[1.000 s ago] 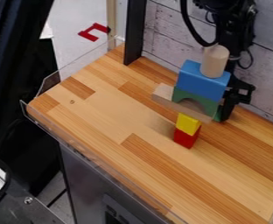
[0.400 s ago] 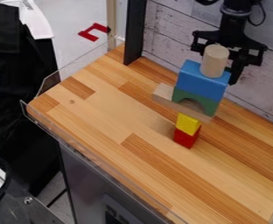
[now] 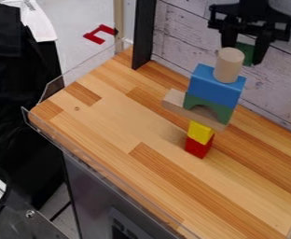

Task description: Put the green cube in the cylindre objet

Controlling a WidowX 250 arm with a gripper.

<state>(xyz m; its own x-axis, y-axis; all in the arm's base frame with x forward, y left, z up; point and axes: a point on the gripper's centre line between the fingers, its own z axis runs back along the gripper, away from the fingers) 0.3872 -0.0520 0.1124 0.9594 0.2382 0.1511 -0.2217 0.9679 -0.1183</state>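
Note:
At the upper right, the black gripper hangs behind the top of a block tower, shut on the green cube. The upright wooden cylinder hides part of the cube and stands on top of a blue block. From this view I cannot tell how far the cube is behind or above the cylinder.
Below the blue block come a green arch, a wooden plank, a yellow cube and a red cube. A black post and a white plank wall stand behind the wooden table.
From low behind the tower, the gripper has risen to the cylinder's height and its front has turned to the view. The green cube has come up with it and shows between its fingers.

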